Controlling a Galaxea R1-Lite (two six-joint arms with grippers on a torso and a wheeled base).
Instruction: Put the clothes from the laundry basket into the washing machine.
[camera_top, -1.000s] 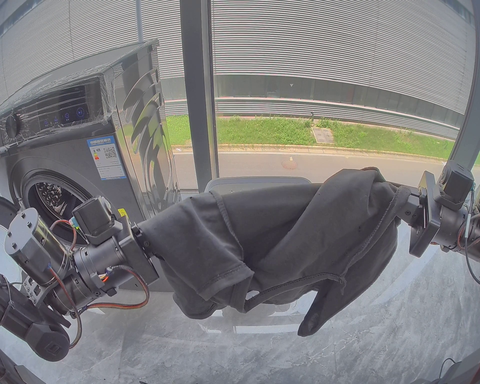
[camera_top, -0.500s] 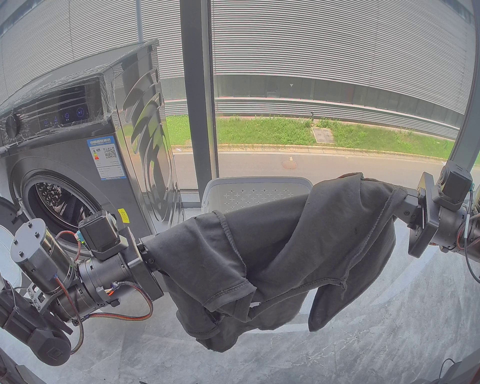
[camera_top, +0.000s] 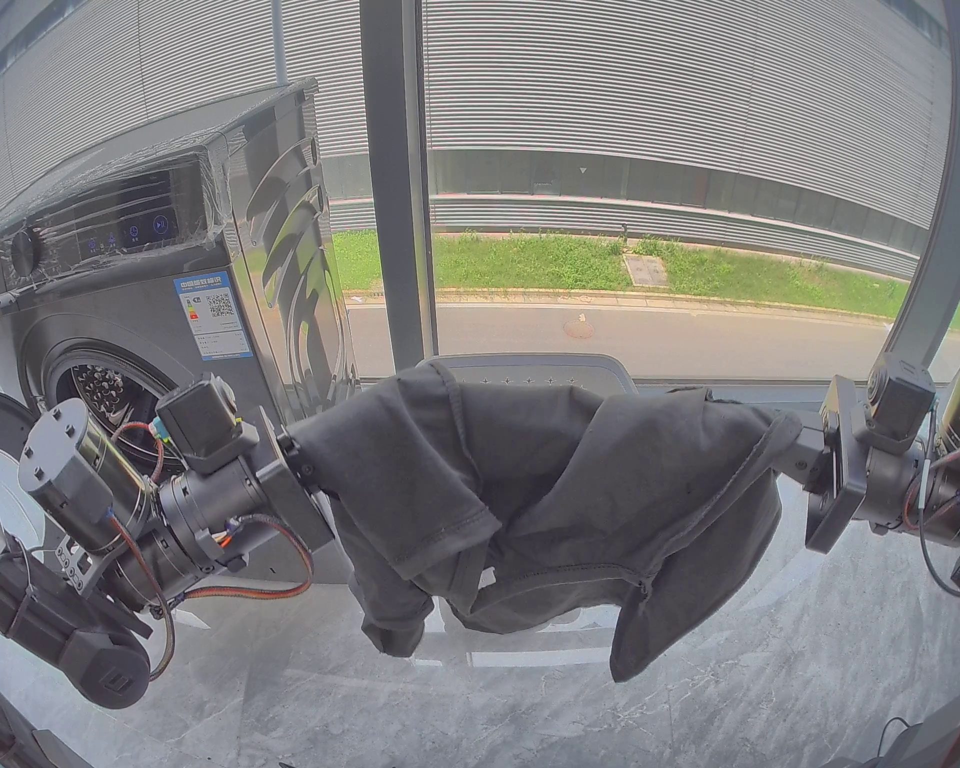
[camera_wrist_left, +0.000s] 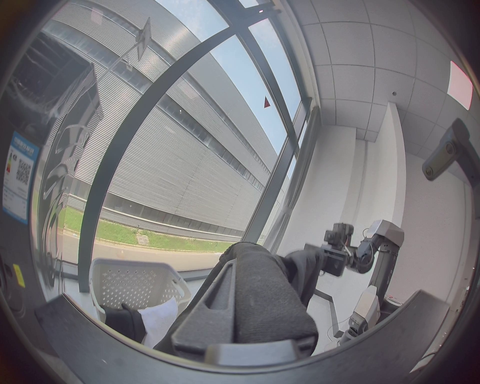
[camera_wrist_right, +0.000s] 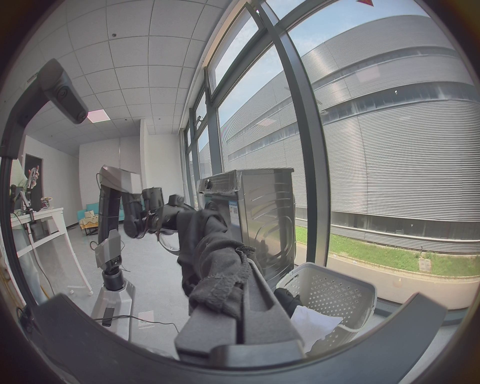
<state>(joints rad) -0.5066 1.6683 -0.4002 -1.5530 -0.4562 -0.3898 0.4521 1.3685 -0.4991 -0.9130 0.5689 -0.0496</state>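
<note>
Just behind the left claw stands the washing machine. A dark grey shirt hangs stretched from that claw to the right claw, each clamped on one end. The laundry basket sits beyond them, behind the shirt.

Bright daylight through the window, soft sheen on floor, fisheye-bent edges

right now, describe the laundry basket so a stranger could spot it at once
Find the silver washing machine by the big window; just to its right, against the glass, stands the laundry basket, behind the held dark grey T-shirt. It is light grey plastic with perforated walls, holding a white cloth and a dark one.
</note>
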